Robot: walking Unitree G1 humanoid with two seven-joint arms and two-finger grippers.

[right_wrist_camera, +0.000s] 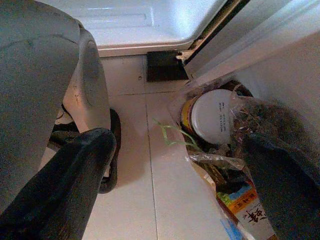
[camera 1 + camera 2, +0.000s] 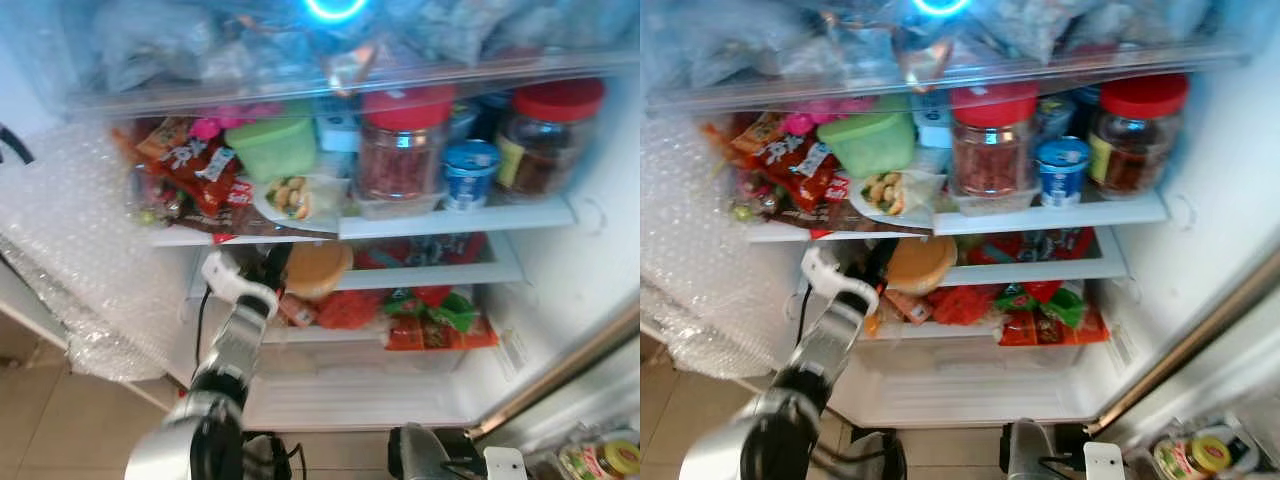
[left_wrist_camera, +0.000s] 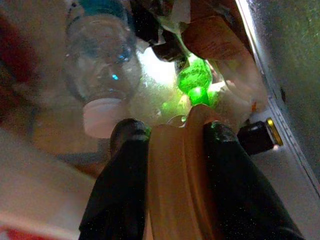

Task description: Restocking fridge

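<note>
Red lids top two large clear jars (image 2: pixel 405 145) on the upper white shelf (image 2: pixel 455 218) of an open fridge (image 2: pixel 560 290); the second jar (image 2: pixel 548 135) stands toward the right wall. Between the two jars sits one small blue-and-white yogurt cup (image 2: pixel 469 172). One green lidded tub (image 2: pixel 272 147) stands to the left of the jars, with a wrapped sandwich (image 2: pixel 295 195) in front of it and red snack packets (image 2: pixel 195 170) piled at the shelf's left end. This shelf is packed from edge to edge.

On the shelf below, the left claw (image 2: pixel 268 270) reaches in at the left side and is closed on a round tan container (image 2: pixel 316 268), one black finger (image 3: pixel 125 185) on each face of it. The left wrist view shows one clear plastic bottle (image 3: pixel 102 65) lying just beyond, and green glowing items near the side wall. Red and green packets (image 2: pixel 430 315) crowd the right half of this level, leaving little room.

Bubble wrap (image 2: pixel 75 250) hangs outside the fridge's left edge. The bottom compartment (image 2: pixel 340 385) looks bare and white.

The right claw (image 1: pixel 165 185) hangs low over the tiled floor (image 1: pixel 135 165), its fingers spread apart and holding nothing, beside a bag of groceries (image 1: pixel 225 135).
</note>
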